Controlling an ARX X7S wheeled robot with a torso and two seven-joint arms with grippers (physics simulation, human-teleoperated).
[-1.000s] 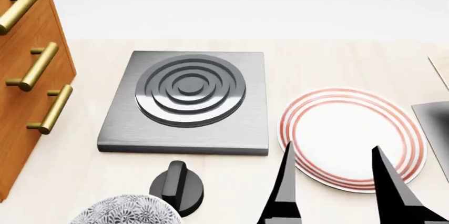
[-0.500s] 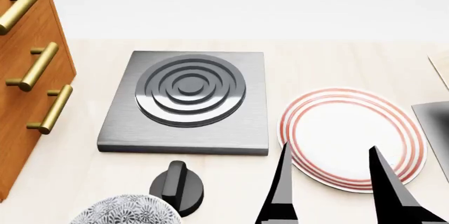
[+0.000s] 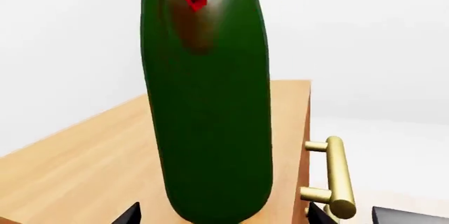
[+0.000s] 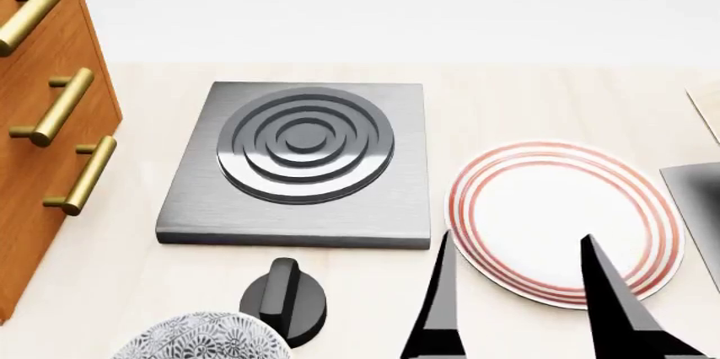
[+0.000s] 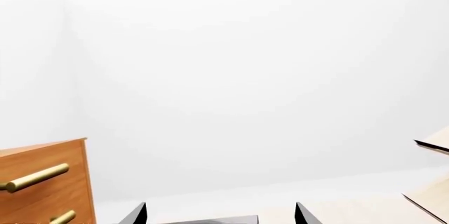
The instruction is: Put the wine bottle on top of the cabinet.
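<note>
Head cam looks steeply down at the tabletop, cabinet (image 4: 45,123) cropped at the frame's left edge. Left wrist cam sits super close to the wine bottle (image 3: 210,108), facing across the cabinet top. Right wrist cam points level toward the white wall; all three catch that cabinet.

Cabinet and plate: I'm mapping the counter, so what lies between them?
In the head view, the grey burner plate lies between the cabinet and the plate, with bare counter on either side.
</note>
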